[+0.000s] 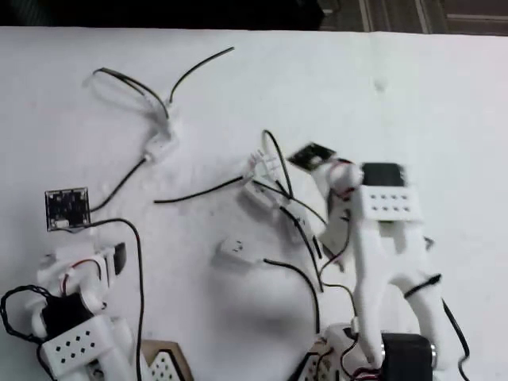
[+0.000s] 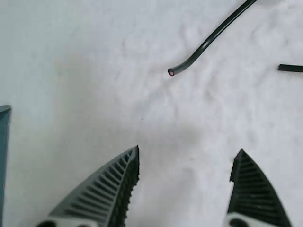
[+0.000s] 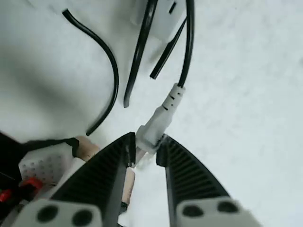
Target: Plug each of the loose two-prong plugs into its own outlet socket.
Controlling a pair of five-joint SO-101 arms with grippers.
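My right gripper (image 3: pixel 144 147) is shut on a small white two-prong plug (image 3: pixel 156 126). The plug's black cable (image 3: pixel 188 52) runs away from it toward a white outlet block (image 3: pixel 163 26). From above, this arm's wrist (image 1: pixel 340 176) hangs over the table's middle right, beside two white outlet blocks (image 1: pixel 262 194) (image 1: pixel 236 248). My left gripper (image 2: pixel 184 172) stands open over bare white table with nothing between its fingers. A black cable end (image 2: pixel 171 72) lies a little beyond them. In the high view the left gripper (image 1: pixel 111 258) sits at the lower left.
A third white connector (image 1: pixel 161 144) with looping black cables (image 1: pixel 131 83) lies at the back left. Loose black cables (image 1: pixel 298 230) cross the middle of the table. Both arm bases crowd the front edge (image 1: pixel 79 341) (image 1: pixel 397 349).
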